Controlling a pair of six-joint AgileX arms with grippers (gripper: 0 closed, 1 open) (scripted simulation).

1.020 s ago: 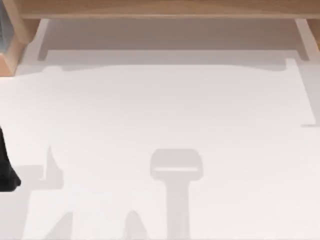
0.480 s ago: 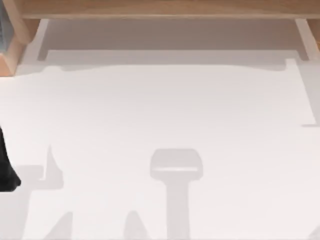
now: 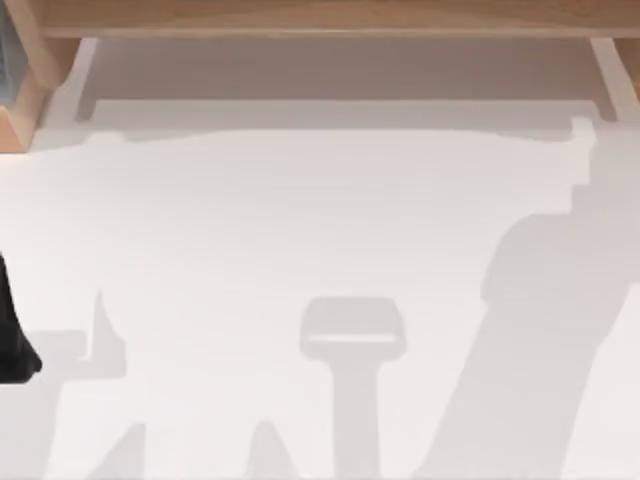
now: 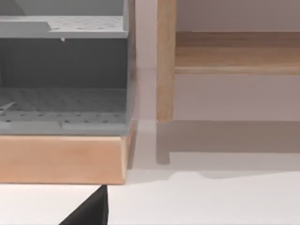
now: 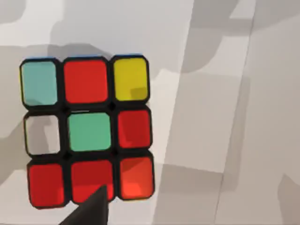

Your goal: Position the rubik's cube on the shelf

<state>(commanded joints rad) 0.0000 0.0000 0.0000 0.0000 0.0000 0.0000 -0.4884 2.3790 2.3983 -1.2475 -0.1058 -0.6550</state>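
Red-faced and not yet lifted, the rubik's cube [image 5: 87, 131] lies on the white table [image 3: 300, 220] below my right wrist, the shelf [image 3: 320, 18] at twelve o'clock unreached, finger state untellable.

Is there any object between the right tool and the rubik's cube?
Nothing visible stands in the way. In the right wrist view the rubik's cube lies on the white table just below the camera, with only a dark tip of the tool overlapping its near edge. The shelf runs along the table's far edge in the top view.
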